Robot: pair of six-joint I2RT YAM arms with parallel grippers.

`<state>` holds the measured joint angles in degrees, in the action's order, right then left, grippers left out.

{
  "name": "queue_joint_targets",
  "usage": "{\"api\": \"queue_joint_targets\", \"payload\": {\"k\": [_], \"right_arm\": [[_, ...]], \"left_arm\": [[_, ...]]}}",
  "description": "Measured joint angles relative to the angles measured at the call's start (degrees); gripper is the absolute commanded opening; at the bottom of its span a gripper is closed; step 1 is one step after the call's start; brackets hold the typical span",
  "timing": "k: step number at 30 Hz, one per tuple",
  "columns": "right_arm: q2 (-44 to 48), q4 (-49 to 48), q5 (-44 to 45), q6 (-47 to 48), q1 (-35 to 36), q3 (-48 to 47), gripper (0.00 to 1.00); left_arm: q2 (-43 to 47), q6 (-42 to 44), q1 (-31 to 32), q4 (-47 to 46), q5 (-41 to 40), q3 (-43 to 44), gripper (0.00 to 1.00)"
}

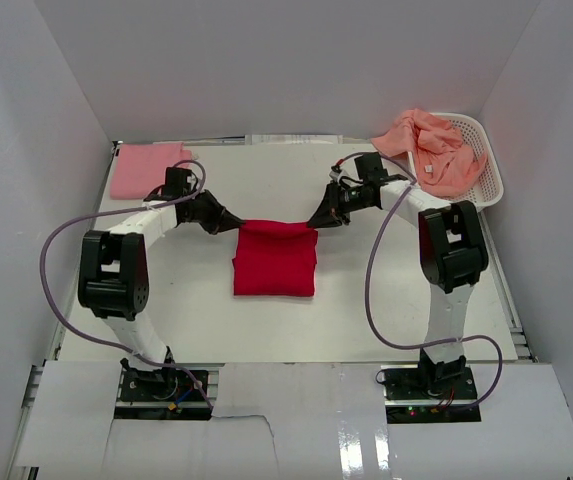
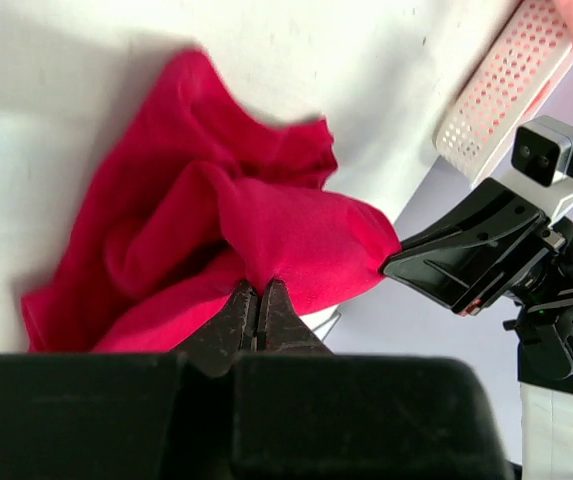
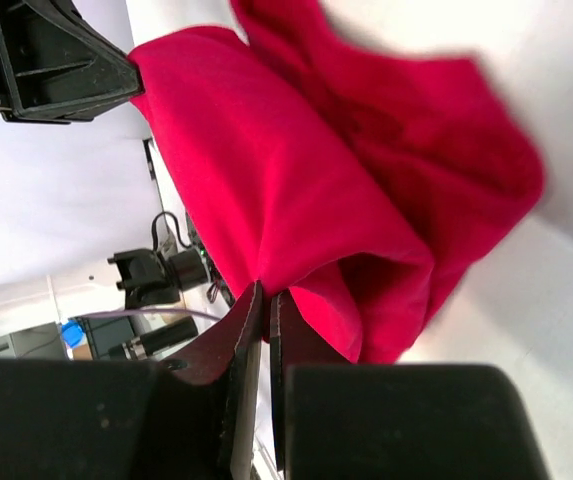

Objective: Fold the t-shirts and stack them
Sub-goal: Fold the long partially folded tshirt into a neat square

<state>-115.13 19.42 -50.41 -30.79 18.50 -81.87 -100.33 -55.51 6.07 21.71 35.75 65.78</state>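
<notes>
The bright red t-shirt [image 1: 275, 258] hangs in the middle of the table, held up by its top edge between both grippers. My left gripper [image 1: 238, 226] is shut on its left top corner; in the left wrist view the gripper [image 2: 258, 288] pinches the red cloth [image 2: 196, 240]. My right gripper [image 1: 316, 222] is shut on the right top corner; in the right wrist view the gripper [image 3: 267, 295] pinches the red cloth [image 3: 346, 160]. A folded light pink t-shirt [image 1: 146, 170] lies at the back left. Salmon-orange t-shirts [image 1: 431, 148] are piled in the basket.
A white latticed plastic basket [image 1: 486, 170] stands at the back right, also seen in the left wrist view [image 2: 501, 85]. White walls close in the table on the left, back and right. Purple cables loop beside both arms.
</notes>
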Motion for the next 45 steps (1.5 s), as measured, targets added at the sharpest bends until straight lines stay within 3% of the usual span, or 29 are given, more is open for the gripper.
{"api": "queue_joint_targets", "payload": {"k": [6, 14, 27, 37, 45], "right_arm": [[-4.85, -0.07, -0.48, 0.39, -0.83, -5.11, 0.08], [-1.46, -0.22, -0.72, 0.35, -0.79, -3.61, 0.08], [20.59, -2.14, 0.87, -2.34, 5.11, 8.72, 0.08], [24.06, -8.26, 3.08, -9.84, 13.73, 21.33, 0.08], [29.20, -15.63, 6.38, -16.41, 22.08, 27.26, 0.08]], "left_arm": [[-7.34, -0.02, 0.00, -1.75, -0.22, 6.95, 0.00], [-5.55, 0.17, 0.00, -2.45, 0.66, 7.78, 0.00], [23.08, 1.92, -1.73, 3.93, 2.67, -2.86, 0.00], [40.74, 3.28, -4.13, 11.82, 5.31, -16.00, 0.00], [49.07, 4.37, -4.20, 16.68, 6.93, -22.10, 0.00]]}}
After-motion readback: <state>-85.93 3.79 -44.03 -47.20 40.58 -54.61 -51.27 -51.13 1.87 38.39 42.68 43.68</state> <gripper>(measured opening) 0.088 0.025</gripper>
